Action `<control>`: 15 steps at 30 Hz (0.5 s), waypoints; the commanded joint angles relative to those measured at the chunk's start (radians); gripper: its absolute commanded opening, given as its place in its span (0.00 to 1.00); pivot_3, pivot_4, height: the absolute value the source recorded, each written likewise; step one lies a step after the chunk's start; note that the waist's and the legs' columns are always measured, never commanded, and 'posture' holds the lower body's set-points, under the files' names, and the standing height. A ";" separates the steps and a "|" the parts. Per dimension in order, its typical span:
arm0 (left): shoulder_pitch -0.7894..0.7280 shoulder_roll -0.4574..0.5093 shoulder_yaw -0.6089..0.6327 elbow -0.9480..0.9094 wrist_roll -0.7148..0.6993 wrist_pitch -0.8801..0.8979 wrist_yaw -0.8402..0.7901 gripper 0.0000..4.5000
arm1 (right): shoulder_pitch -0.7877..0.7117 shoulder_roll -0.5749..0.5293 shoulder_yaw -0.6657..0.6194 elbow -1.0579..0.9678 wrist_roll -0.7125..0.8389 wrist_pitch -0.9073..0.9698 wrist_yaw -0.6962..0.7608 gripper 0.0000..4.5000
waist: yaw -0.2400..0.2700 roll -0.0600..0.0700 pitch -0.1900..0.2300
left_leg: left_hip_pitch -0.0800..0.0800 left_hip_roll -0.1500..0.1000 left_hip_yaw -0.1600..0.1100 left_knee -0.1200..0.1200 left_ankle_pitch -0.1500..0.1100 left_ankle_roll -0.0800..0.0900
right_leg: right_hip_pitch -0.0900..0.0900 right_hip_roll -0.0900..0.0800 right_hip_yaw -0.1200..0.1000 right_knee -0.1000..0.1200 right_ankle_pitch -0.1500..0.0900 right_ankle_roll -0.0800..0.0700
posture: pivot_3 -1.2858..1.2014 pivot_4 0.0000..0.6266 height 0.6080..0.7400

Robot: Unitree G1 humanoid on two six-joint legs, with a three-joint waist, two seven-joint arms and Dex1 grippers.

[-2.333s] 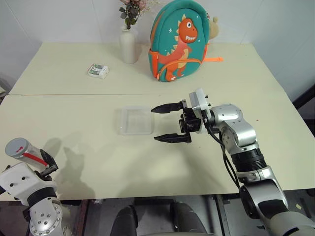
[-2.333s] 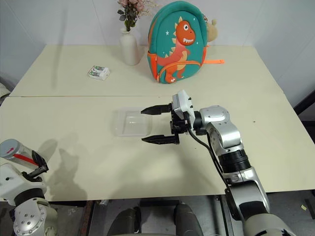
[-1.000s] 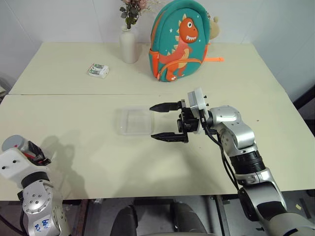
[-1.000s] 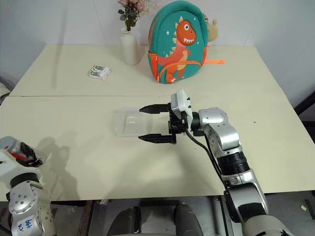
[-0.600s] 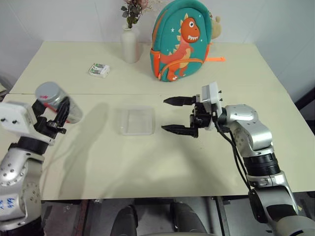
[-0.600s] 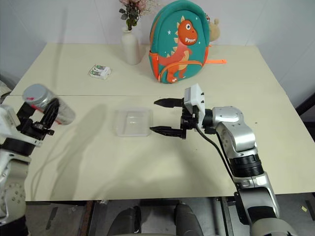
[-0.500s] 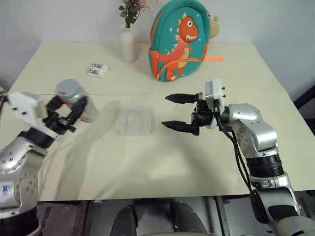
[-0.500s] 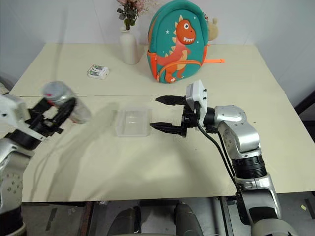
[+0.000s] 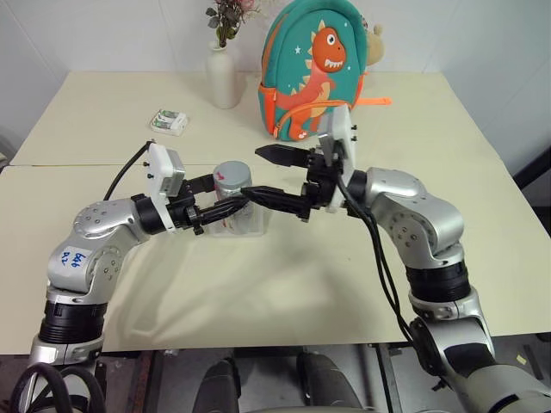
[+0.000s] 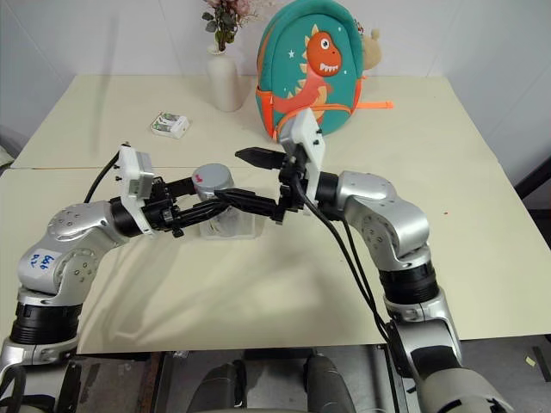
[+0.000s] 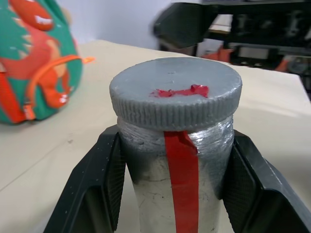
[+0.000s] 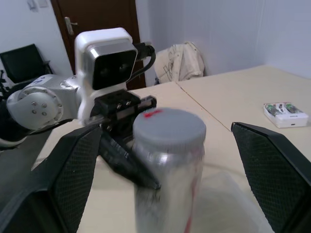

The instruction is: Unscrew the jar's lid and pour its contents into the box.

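Note:
My left gripper is shut on the jar and holds it upright over the box at the table's middle. The jar has foggy clear sides with a red strip, and its grey lid with a red mark sits on top. Black fingers press both sides of the jar just below the lid. My right gripper reaches in from the right, open, one finger on each side of the lid and apart from it. I cannot make out the contents through the jar's wall.
A dinosaur backpack and a white vase with flowers stand at the back of the table. A small white-and-green packet lies at the back left. The near half of the table is bare.
My left arm has swung the jar from the table's near-left edge up and right to over the box. My right gripper has risen and shifted left until its open fingers flank the lid.

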 commanded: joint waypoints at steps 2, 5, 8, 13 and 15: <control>-0.029 -0.007 -0.003 0.010 0.024 -0.035 -0.028 0.51 | -0.034 0.010 0.021 -0.002 -0.015 -0.002 -0.005 1.00 | 0.001 0.000 0.000 | -0.005 0.000 0.000 0.002 0.000 0.000 | -0.006 0.001 0.000 0.002 0.000 0.000 | 0.52 0.24 1.00; -0.041 -0.018 -0.008 0.020 0.032 -0.039 -0.030 0.51 | -0.045 0.013 0.035 0.014 -0.025 0.002 -0.007 1.00 | 0.001 0.000 0.000 | -0.009 0.001 -0.001 0.004 0.001 0.000 | -0.009 0.001 0.000 0.006 0.000 0.000 | 0.52 0.24 1.00; -0.046 -0.027 -0.009 0.023 0.041 -0.043 -0.033 0.51 | -0.051 0.016 0.042 0.023 -0.029 0.008 -0.005 1.00 | 0.002 0.000 0.000 | -0.009 0.002 -0.001 0.004 0.001 0.000 | -0.009 0.002 0.000 0.007 0.000 0.000 | 0.52 0.24 1.00; -0.050 -0.038 -0.007 0.025 0.051 -0.044 -0.036 0.51 | -0.058 0.025 0.040 0.036 -0.030 0.015 -0.003 1.00 | 0.001 0.000 0.000 | -0.009 0.004 -0.001 0.007 0.001 -0.001 | -0.009 0.005 0.001 0.009 0.000 0.000 | 0.52 0.24 1.00; -0.052 -0.042 -0.007 0.027 0.053 -0.045 -0.039 0.51 | -0.058 0.029 0.040 0.042 -0.033 0.015 0.000 1.00 | 0.002 0.000 0.000 | -0.009 0.004 -0.001 0.007 0.001 -0.001 | -0.009 0.006 0.002 0.010 0.000 0.000 | 0.52 0.24 1.00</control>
